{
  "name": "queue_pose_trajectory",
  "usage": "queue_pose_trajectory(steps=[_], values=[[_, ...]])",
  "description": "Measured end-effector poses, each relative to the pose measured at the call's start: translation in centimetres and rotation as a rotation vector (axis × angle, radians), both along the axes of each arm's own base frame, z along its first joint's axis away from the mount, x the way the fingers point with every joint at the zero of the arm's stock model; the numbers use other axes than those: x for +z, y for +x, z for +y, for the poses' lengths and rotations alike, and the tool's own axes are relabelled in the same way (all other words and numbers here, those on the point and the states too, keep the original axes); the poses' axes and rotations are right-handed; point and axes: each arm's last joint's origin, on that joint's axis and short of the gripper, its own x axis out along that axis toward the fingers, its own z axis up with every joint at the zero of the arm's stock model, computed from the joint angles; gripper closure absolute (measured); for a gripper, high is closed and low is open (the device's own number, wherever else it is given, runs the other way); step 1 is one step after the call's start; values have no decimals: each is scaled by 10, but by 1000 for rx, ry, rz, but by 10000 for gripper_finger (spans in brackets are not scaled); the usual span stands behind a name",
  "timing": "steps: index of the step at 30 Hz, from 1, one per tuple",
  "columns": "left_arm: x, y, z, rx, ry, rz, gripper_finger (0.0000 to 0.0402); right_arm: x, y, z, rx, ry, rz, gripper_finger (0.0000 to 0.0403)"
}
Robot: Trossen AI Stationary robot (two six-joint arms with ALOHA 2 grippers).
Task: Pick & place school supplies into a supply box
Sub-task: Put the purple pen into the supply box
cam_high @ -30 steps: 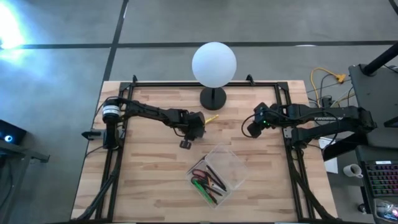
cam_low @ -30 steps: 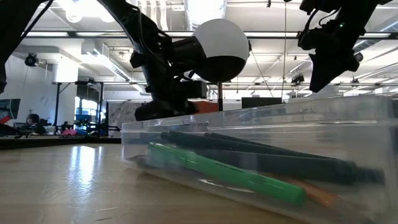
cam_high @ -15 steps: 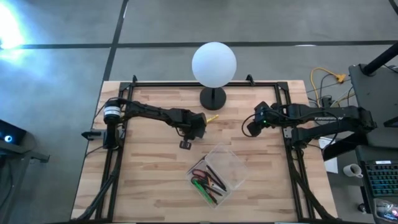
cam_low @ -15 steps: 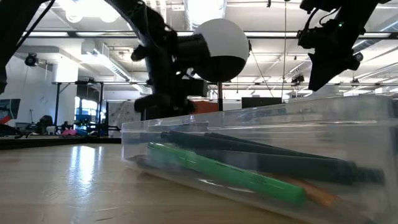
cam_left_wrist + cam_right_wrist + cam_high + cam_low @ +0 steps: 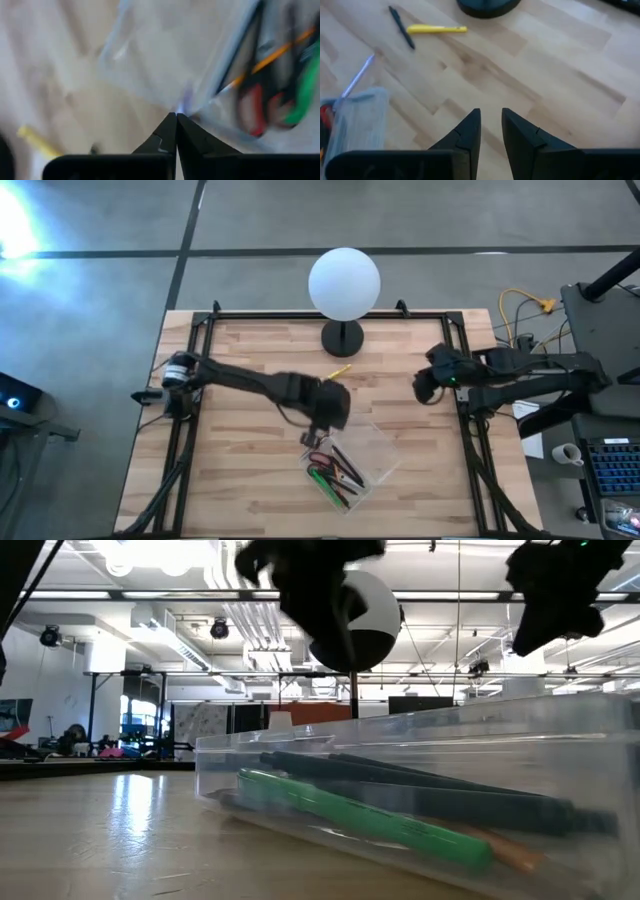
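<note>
Item 1: left gripper, dark two-finger pincer on the left arm, reaching across the pale wooden plank table. Position: above the back-left corner of the supply box. Fingers pressed together tip to tip; a thin purple-white pen visible between them in the left wrist view.

Item 2: thin purple-white pen, held at the left gripper's fingertips.

Item 3: clear, shallow rectangular plastic supply box, set at an angle near the table's front centre. Contents lie along its left and front side: bright green marker, red-handled scissors, several dark slim pens; the right half is bare. The low view shows the green marker lowest, dark pens lying over it. The left wrist view shows an orange-yellow pencil inside the box.

Item 4: yellow slim marker-like stick, on the table just in front of the lamp base, outside the box. A thin dark pen lies next to it.

Item 5: white globe lamp on black round base, at the table's back edge, centre.

Item 6: right gripper, held over the table's right side, well apart from the box. Fingers stand slightly parted, nothing between them.
</note>
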Motion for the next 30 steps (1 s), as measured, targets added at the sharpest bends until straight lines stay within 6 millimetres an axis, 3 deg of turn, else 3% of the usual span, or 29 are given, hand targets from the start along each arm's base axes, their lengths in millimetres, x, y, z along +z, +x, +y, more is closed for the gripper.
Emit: queue_pose_trajectory(steps=[5,8,12,19,24,30], values=[[-4,13,-46,-1,-28,0,398,-1,-15,9,24,35,-6,335],[-21,13,-56,11,65,85,399,-1,-17,13,48,44,-9,335],[-27,13,-50,54,112,111,400,-3,-16,17,81,42,5,335],[-12,5,-25,160,188,101,394,-7,-11,20,98,35,42,335],[-20,-1,-7,168,192,204,334,-9,-9,20,103,30,56,335],[-45,-5,-5,-46,151,259,256,-10,-9,20,100,26,62,335]])
